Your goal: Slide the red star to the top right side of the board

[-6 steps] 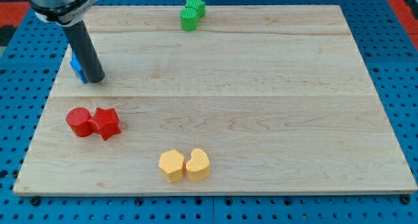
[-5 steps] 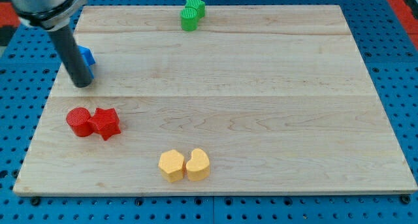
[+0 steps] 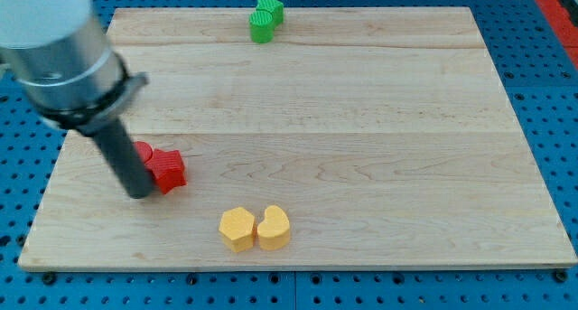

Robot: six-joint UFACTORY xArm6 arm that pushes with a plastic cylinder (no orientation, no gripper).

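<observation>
Pale wooden counter (image 3: 361, 120) on a blue pegboard base. My tip (image 3: 140, 194) sits at the near-left part of the counter, touching or just beside the left edge of the red star (image 3: 168, 169). A second red block (image 3: 143, 151), shape unclear, is mostly hidden behind the rod, on the star's far-left side. The end effector is a plain rod, nothing to open or close, so no grasp state applies.

Key relation: the star lies just right and slightly far of the tip, and the goal corner is far-right, well apart across the counter. So the tip is on the correct side; a push heading right and far looks workable.

Risk: the other red block may get dragged along.

Green blocks (image 3: 265, 17) sit at the far edge; two yellow blocks (image 3: 255, 228) sit near, right of the star.
</observation>
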